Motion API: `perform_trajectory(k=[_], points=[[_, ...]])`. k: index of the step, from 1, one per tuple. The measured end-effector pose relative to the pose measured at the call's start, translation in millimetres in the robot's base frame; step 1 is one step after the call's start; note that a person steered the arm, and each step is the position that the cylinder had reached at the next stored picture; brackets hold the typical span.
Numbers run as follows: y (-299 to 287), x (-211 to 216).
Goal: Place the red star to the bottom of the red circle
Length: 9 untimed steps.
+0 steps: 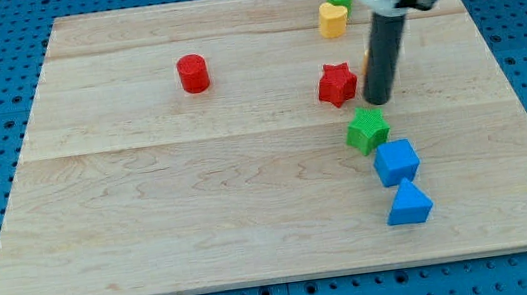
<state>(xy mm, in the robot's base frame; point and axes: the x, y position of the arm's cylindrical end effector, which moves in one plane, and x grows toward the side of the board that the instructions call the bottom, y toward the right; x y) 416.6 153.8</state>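
Red star point(336, 83) | my tip point(378, 100) just right | green block point(367, 130) below

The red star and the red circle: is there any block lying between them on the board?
No. In the camera view, only bare wood lies between the red star and the red circle. My tip stands just at the star's right.
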Motion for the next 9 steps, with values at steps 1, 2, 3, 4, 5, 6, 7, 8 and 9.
perform_trajectory(k=[1,2,3,4,5,6,7,8,9], points=[[24.2,-3.6],[33.3,-4.4],[33.3,-8.0],[31.1,-14.4],[25.1,-20.2],[-3.9,-20.2],[-33.7,-20.2],[-74.0,-22.1],[-115.7,-26.4]])
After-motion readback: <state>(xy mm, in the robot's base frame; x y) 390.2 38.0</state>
